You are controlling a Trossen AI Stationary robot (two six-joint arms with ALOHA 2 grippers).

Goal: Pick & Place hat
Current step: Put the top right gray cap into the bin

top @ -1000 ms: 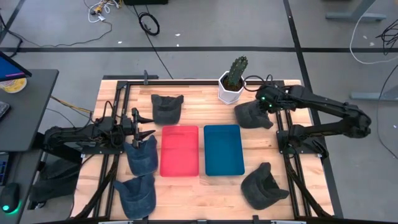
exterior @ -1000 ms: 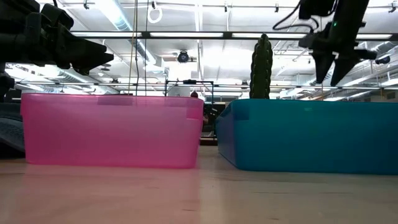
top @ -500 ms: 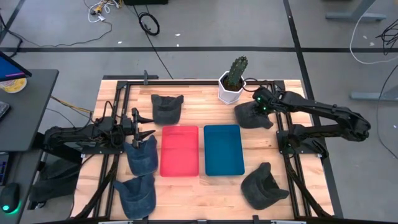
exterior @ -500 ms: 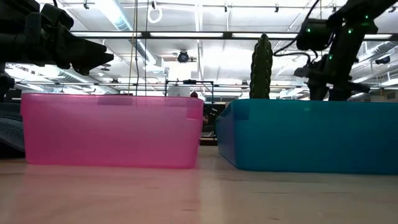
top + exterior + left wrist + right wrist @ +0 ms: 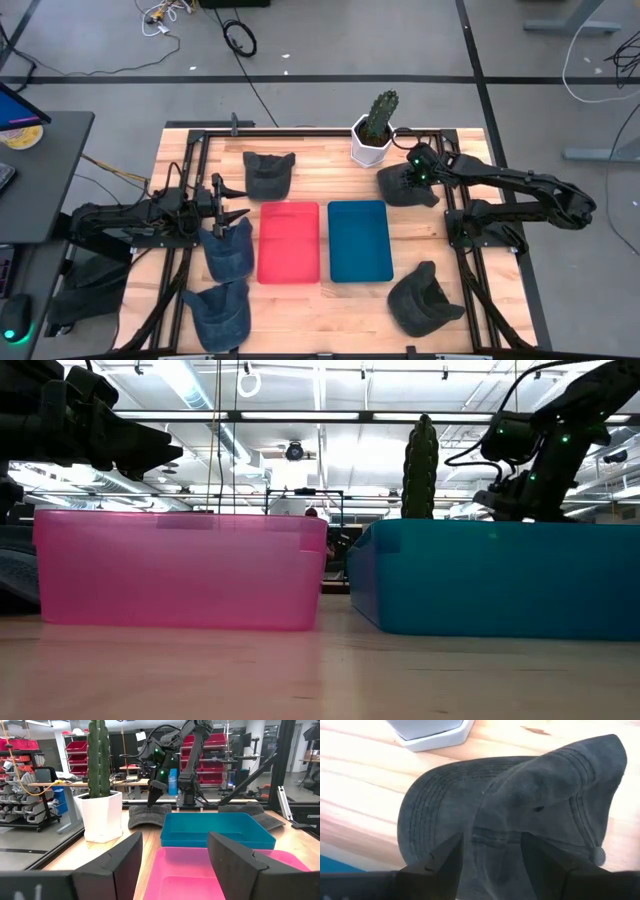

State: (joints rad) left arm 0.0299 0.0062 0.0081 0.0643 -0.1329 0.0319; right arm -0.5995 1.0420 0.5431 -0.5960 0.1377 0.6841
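Note:
A dark grey hat (image 5: 403,188) lies on the table at the far right, beside the cactus pot; it also shows in the left wrist view (image 5: 149,815). My right gripper (image 5: 492,865) is open and points steeply down over the hat's crown (image 5: 520,805), one finger on each side of a fold. It shows from the side in the left wrist view (image 5: 152,799). My left gripper (image 5: 172,860) waits open and level at the table's left (image 5: 235,213), above a blue hat (image 5: 228,250). My right gripper stands open just over the dark grey hat's crown (image 5: 492,832), coming from above and slanting down. I cannot tell whether its fingertips (image 5: 151,805) touch the cloth. The hat lies flat on the table.
A pink bin (image 5: 290,242) and a blue bin (image 5: 359,240) stand side by side in the middle. A cactus in a white pot (image 5: 374,135) stands close behind the dark hat. Other hats lie at the far left (image 5: 268,172), near left (image 5: 218,312) and near right (image 5: 425,298).
My right gripper has come down onto the dark grey hat at the far right, shifting a little toward the table's left, and it has stayed open. The hat has not moved.

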